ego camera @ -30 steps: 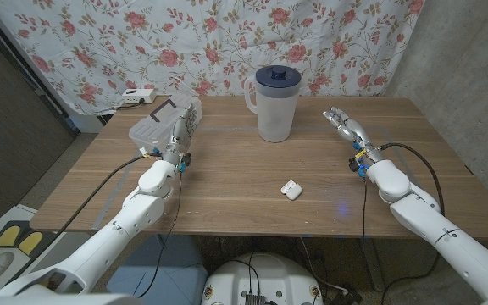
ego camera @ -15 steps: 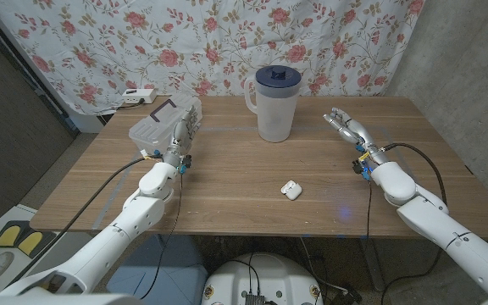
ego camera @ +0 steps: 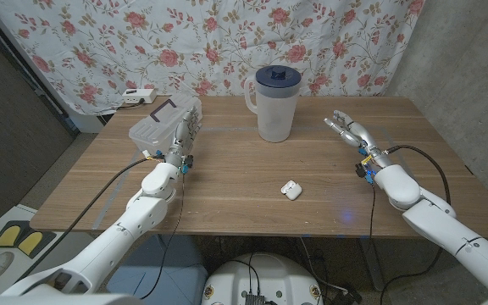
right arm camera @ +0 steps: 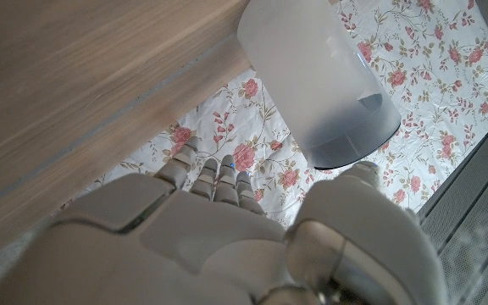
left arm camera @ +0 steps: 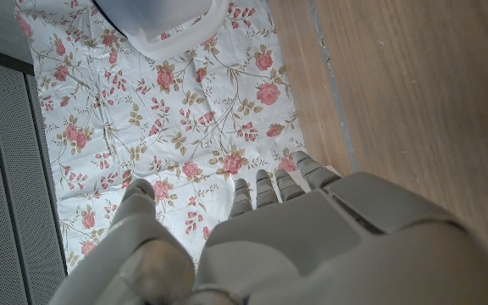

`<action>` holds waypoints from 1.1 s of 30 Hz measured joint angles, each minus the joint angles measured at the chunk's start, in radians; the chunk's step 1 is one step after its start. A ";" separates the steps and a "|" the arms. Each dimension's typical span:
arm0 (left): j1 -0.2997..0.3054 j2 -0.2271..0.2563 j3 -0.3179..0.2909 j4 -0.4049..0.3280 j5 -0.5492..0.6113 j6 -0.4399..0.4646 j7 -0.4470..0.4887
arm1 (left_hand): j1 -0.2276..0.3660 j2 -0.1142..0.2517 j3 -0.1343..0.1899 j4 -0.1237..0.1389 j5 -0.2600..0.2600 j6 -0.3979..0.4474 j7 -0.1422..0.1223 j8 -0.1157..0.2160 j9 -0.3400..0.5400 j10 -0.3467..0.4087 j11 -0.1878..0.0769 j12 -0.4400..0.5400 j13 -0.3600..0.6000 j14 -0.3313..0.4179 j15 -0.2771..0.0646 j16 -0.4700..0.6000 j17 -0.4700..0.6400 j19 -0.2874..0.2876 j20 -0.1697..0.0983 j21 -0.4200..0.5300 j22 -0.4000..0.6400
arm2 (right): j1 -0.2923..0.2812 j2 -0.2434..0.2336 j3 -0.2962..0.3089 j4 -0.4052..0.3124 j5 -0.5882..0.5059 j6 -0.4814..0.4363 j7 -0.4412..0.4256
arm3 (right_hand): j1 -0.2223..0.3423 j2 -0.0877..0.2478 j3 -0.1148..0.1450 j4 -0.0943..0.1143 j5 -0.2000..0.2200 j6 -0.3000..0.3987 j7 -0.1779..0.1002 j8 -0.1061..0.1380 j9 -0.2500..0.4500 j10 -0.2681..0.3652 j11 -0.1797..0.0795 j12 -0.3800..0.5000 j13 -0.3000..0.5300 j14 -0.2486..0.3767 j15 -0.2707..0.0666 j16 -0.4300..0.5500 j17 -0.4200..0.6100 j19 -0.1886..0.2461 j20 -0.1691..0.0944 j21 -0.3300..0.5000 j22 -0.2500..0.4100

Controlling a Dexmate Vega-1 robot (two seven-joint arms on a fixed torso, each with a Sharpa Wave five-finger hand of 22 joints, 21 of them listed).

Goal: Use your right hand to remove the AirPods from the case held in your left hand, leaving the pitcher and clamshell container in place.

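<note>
The AirPods case is seen lying on the table, unheld, well apart from both empty, released hands; the pitcher could be knocked by a careless reach.

Case before pitcher, container left

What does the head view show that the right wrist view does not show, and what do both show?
The head view alone has the AirPods case lying on the table, the clamshell container and the left hand. The right wrist view alone has a close look at the palm side of the right hand. Both have the pitcher, the wooden table and the floral curtain.
</note>
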 measured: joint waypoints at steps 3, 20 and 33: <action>-0.002 -0.001 0.001 0.004 -0.001 -0.003 -0.004 | 0.000 0.000 0.000 0.000 0.000 -0.002 0.002 0.000 0.000 0.000 0.000 0.000 0.000 0.000 0.000 0.000 0.000 0.000 0.000 0.000 0.000 | -0.009 -0.006 0.001 -0.013 -0.002 -0.004 -0.005 | 0.002 0.002 0.001 -0.001 0.000 0.000 0.000 0.000 0.000 0.004 0.004 0.000 0.000 0.000 0.000 0.000 0.000 0.000 0.000 0.000 0.000; -0.022 -0.015 0.013 0.040 -0.003 -0.011 -0.016 | 0.008 0.000 0.000 0.000 0.000 0.002 0.005 0.000 0.000 0.000 0.000 0.000 0.000 0.000 0.000 0.000 0.000 -0.004 -0.004 0.000 0.000 | -0.065 -0.035 0.017 -0.083 -0.030 -0.048 -0.060 | 0.005 0.005 0.008 -0.008 -0.008 0.000 0.000 0.000 0.000 0.018 0.000 0.004 0.004 0.004 -0.004 0.000 0.000 0.000 0.000 0.000 0.000; -0.035 -0.031 0.021 0.066 -0.007 -0.027 -0.024 | 0.008 0.000 0.000 0.000 0.000 0.002 0.005 0.000 0.000 0.000 0.000 0.000 0.000 0.000 0.000 0.000 0.000 -0.004 -0.004 0.000 0.000 | -0.088 -0.042 0.018 -0.101 -0.043 -0.058 -0.085 | 0.009 0.009 0.008 -0.008 -0.008 0.005 -0.005 0.000 0.000 0.018 0.000 0.004 0.005 0.004 -0.004 0.000 0.000 0.004 0.004 0.004 0.000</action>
